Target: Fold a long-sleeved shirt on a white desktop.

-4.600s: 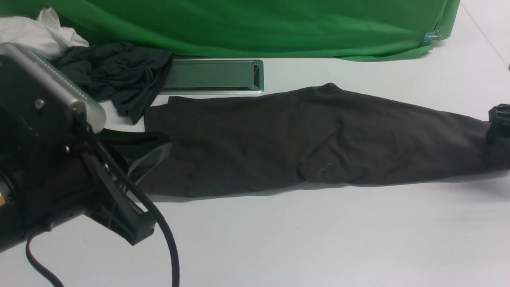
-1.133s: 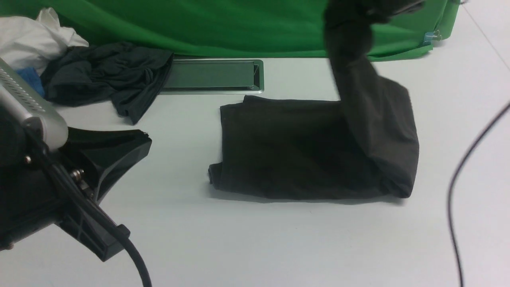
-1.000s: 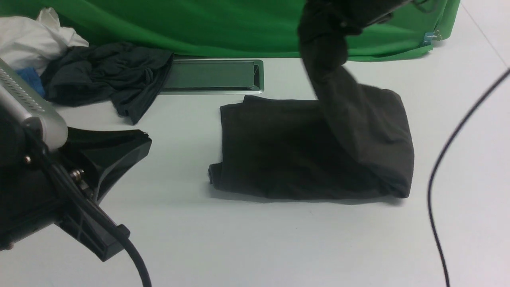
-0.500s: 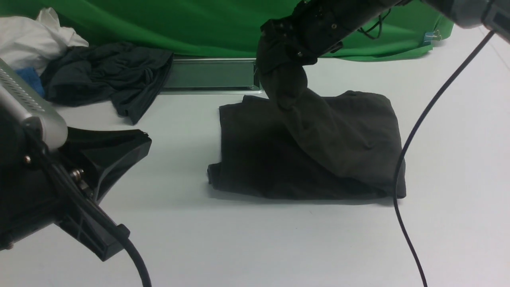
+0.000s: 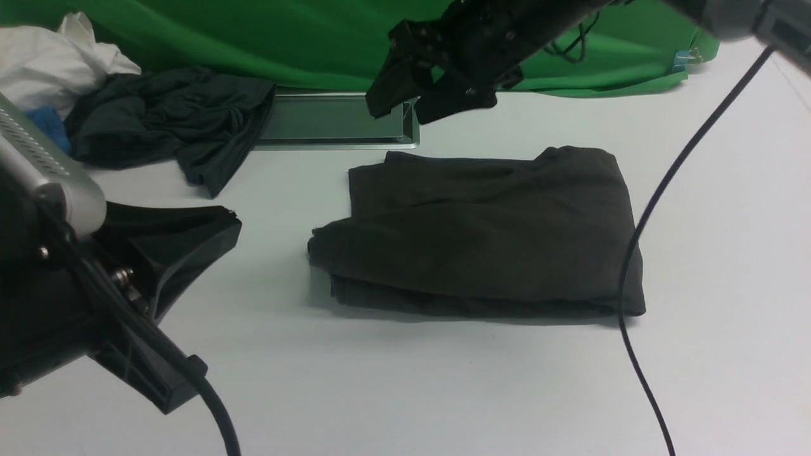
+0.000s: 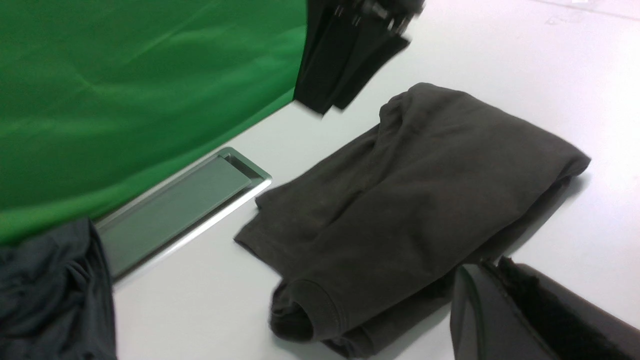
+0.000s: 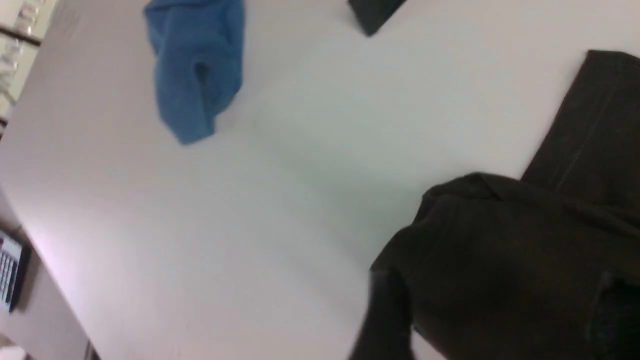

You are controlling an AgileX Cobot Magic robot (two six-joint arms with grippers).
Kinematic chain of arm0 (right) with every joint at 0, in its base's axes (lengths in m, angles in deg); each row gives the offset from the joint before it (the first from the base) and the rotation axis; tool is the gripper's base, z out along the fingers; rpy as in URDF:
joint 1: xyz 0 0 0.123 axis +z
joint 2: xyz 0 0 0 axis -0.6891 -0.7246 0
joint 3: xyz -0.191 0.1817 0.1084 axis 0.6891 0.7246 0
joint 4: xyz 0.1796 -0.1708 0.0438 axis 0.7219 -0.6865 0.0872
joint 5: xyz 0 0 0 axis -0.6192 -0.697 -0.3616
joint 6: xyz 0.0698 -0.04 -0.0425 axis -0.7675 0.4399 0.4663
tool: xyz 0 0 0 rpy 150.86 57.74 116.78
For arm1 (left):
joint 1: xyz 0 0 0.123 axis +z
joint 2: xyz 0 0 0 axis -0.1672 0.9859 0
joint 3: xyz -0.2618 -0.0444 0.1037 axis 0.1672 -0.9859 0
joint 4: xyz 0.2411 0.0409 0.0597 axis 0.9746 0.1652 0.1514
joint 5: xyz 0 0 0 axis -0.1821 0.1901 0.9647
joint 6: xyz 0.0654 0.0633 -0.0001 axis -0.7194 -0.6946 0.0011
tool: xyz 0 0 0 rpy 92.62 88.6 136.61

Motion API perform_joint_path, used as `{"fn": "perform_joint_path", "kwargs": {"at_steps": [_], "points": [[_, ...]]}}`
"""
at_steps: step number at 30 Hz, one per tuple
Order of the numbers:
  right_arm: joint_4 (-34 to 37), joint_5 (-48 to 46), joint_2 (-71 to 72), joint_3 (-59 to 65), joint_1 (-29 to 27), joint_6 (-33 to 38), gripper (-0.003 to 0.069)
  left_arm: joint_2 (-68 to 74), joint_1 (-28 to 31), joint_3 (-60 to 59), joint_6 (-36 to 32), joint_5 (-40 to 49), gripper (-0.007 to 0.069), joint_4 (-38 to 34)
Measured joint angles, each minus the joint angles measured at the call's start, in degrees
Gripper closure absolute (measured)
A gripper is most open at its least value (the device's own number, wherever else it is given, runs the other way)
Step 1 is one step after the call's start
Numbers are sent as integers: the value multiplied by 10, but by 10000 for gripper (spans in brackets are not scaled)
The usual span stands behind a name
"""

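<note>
The long-sleeved shirt (image 5: 481,234) lies in the middle of the white desktop (image 5: 443,392) as a flat, dark brownish-black folded stack, its top layer reaching the left edge. A ribbed cuff or hem shows at its near corner in the left wrist view (image 6: 310,310). My right gripper (image 5: 412,106) hovers open above the shirt's far left corner, over the hatch, with nothing between its fingers. In the right wrist view the shirt (image 7: 525,240) lies under the spread fingers (image 7: 387,320). My left gripper (image 5: 228,218) is shut and empty, left of the shirt and apart from it.
A silver-framed cable hatch (image 5: 336,120) sits behind the shirt, below the green backdrop (image 5: 317,38). A charcoal garment (image 5: 171,120), white cloth (image 5: 57,50) and a blue garment (image 7: 195,65) lie at the far left. The right arm's cable (image 5: 640,266) hangs across the shirt's right edge.
My right gripper carried the shirt's raised right end leftward over the stack, then opened and let it go. The cloth now lies flat on top. The left arm has not moved.
</note>
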Motion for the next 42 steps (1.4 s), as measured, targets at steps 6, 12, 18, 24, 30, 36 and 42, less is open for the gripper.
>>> {"fn": "perform_joint_path", "kwargs": {"at_steps": [6, 12, 18, 24, 30, 36, 42], "points": [[-142, -6, 65, 0, -16, 6, 446, 25, 0, 14, 18, 7, 606, -1], [-413, -4, 139, 142, -41, -53, 632, 142, 0, 105, 31, 34, 606, -1], [-378, 109, 93, 252, -117, -60, 641, 337, 2, 188, 32, 14, 606, 8], [-331, 202, 13, 262, -145, -26, 641, 506, 30, 226, 30, -8, 606, 39], [-312, 267, -64, 254, -146, -9, 641, 624, 90, 230, 36, -1, 606, 42], [-265, 286, -98, 203, -147, 13, 641, 637, 101, 230, 40, 23, 606, 40], [-271, 219, -88, 166, -147, 27, 641, 571, 101, 230, 40, 43, 606, 39]]}}
